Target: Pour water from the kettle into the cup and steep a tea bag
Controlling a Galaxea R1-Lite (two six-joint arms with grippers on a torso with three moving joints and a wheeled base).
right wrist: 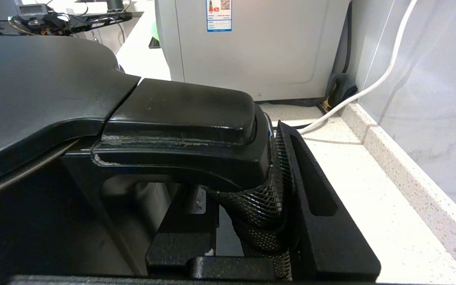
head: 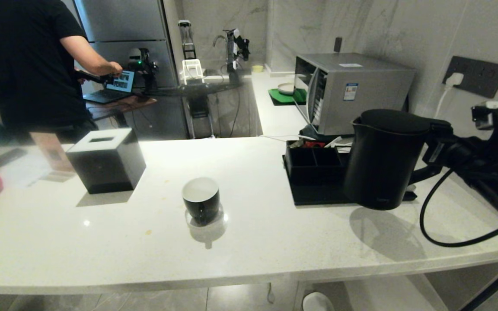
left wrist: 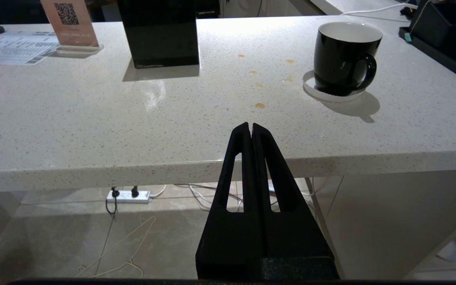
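Matte black kettle (head: 383,160): I have it lifted clear of the white counter (head: 253,224), its shadow lying on the stone beneath it. My right gripper (right wrist: 251,190) is clenched around the mesh-wrapped handle (right wrist: 263,198), one finger on each side. The cup (head: 201,200) sits on its saucer (left wrist: 311,85), well apart from the kettle on its spout side, handle turned toward the counter edge. Just behind the kettle lies a black compartment tray (head: 314,166), with a steel microwave (head: 352,86) behind that. A black tissue box (head: 104,162) stands beyond the cup. I cannot find the tea bag in any view.

Procedure, as I judge it: carry the kettle level toward the cup, hold the spout above the white interior, then tilt slowly. The lid appears seated. My left gripper (left wrist: 250,128), fingers pressed together, is parked higher than the counter edge.
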